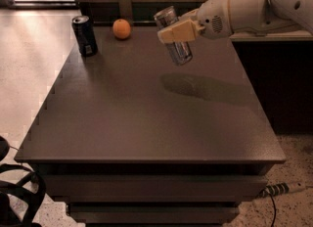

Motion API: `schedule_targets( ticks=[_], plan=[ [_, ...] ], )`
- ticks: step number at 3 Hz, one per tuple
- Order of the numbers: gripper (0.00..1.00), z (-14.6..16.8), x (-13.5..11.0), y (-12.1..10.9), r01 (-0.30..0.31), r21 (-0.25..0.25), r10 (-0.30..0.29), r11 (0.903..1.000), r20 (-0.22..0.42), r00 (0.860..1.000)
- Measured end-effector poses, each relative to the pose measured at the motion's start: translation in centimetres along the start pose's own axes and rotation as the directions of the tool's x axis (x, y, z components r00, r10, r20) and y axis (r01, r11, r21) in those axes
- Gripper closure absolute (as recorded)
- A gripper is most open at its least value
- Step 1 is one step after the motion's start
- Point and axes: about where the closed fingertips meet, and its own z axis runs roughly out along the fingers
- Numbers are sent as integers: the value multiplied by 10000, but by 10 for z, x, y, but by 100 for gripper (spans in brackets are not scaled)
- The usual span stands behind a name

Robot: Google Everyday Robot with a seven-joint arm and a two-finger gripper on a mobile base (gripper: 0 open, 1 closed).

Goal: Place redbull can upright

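Note:
The redbull can [177,50] is a slim silvery can held in the air above the far middle of the dark table [146,118]. It is tilted, its top leaning to the left. My gripper [177,31] is shut on the can around its upper middle, its tan finger [180,30] lying across the front. The white arm reaches in from the upper right. The can's shadow falls on the table below and to the right.
A wider dark soda can [84,35] stands upright at the far left corner. An orange [122,29] lies to its right near the far edge. A wall and dark counter stand behind and to the right.

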Motion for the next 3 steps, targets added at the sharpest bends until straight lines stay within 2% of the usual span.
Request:
schedule_targets(
  ticks=[1, 2, 3],
  plan=[
    [100, 6, -4, 9, -199, -132, 202, 9997, 199, 9996],
    [100, 16, -9, 17, -667, 157, 664, 9977, 168, 9976],
    [100, 24, -12, 21, -1234, 703, 1217, 9899, 275, 9922]
  ],
)
